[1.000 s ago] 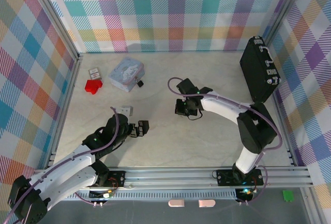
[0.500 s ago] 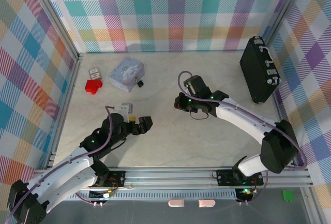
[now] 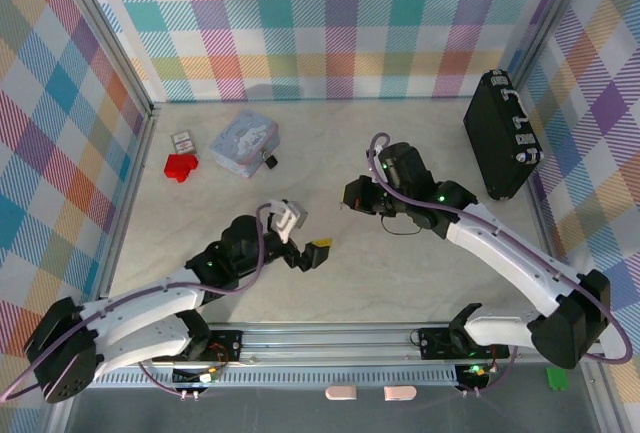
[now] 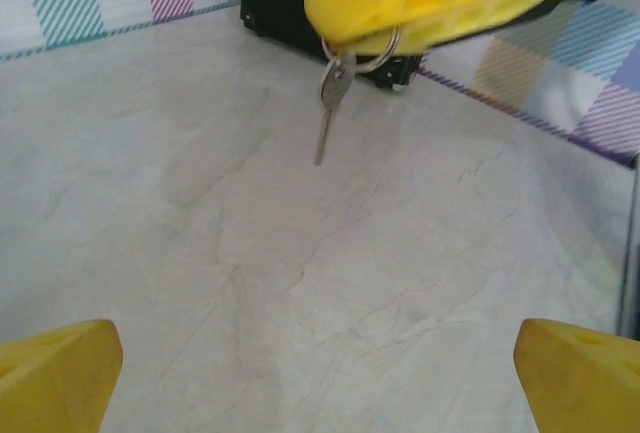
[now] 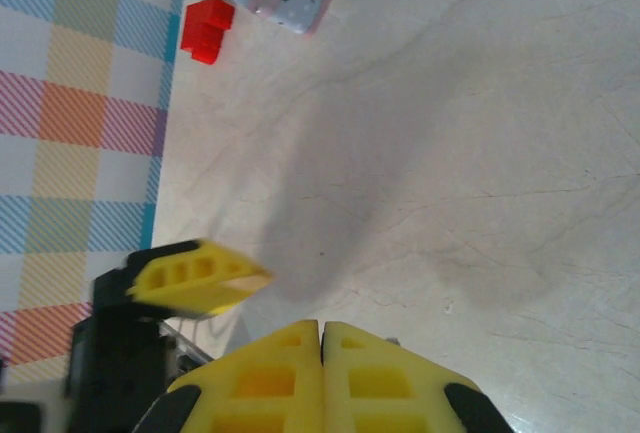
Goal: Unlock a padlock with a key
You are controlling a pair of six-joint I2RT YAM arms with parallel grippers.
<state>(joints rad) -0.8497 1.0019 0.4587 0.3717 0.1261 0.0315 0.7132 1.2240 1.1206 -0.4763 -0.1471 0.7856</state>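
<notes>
At ten o'clock, touching the tin (image 3: 243, 141), sits the padlock (image 3: 268, 161). The left gripper (image 3: 305, 233), jaws wide, has swung toward three o'clock. The right gripper (image 3: 352, 196) stays mid-table, pinching the key (image 4: 330, 103).

Plaid-walled booth with a marbled floor

A pale, veined tabletop (image 3: 420, 283) lies under both sets of jaws; pastel plaid walls (image 3: 330, 33) rise ahead of them and to each side, framed by aluminium posts (image 3: 113, 41), with an aluminium rail (image 3: 340, 333) behind.
</notes>
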